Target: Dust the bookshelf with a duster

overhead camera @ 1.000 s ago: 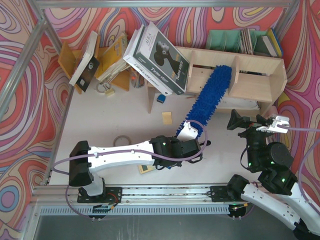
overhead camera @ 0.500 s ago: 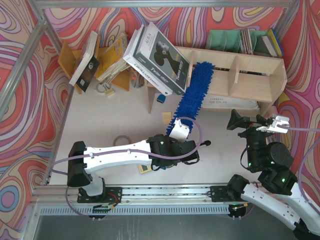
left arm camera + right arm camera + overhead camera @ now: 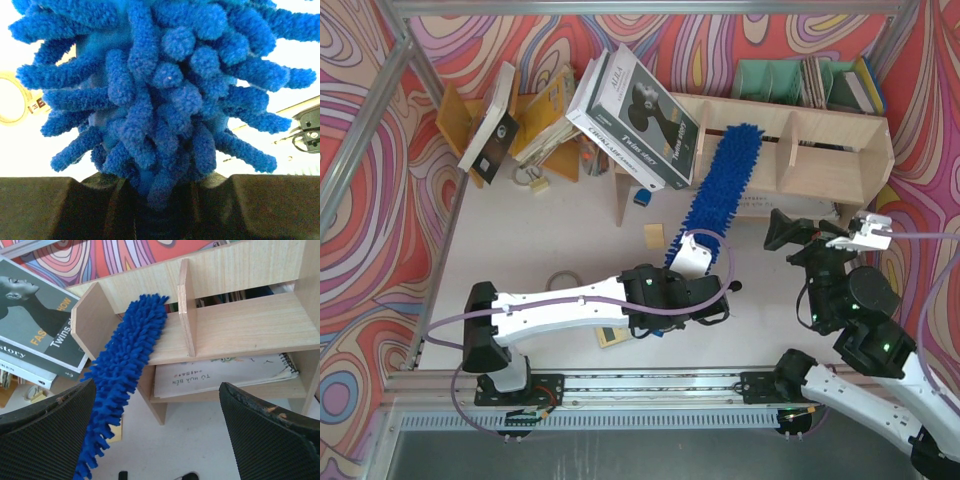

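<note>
Far left, one orange-brown rack of leaning books [image 3: 460, 120] stood against the wall, and one roll of tape [image 3: 560, 281] lay on the table [image 3: 510, 230]. Next came a stack of large books [image 3: 638, 108], at least two by our count, tilted against the left end of the one bookshelf [image 3: 825, 160].

The left gripper [image 3: 692, 262] was clamped on the base of the one duster [image 3: 722, 180]. In its wrist view both dark fingers [image 3: 60, 205] pressed in on the blue fluff, with nothing else between them. From that grip the duster ran up over the table to the bookshelf's upper tier. Its tip lay on the board between the two dividers [image 3: 184, 305] we could see there, which made three compartments on that tier.

We judged the dusting pass to be in hand on the middle compartment, with the right one not yet reached. The next move called for dragging the head along the board towards the right divider. It then had to lift clear of the divider into the right compartment, without knocking the tilted books just beside the tip.

One spiral notebook [image 3: 220, 380] lay on the lower tier. Behind the shelf stood green file holders [image 3: 770, 78], and we could not count them. Rightmost, the right gripper [image 3: 825, 237] hung in front of the shelf, spread wide and empty.
</note>
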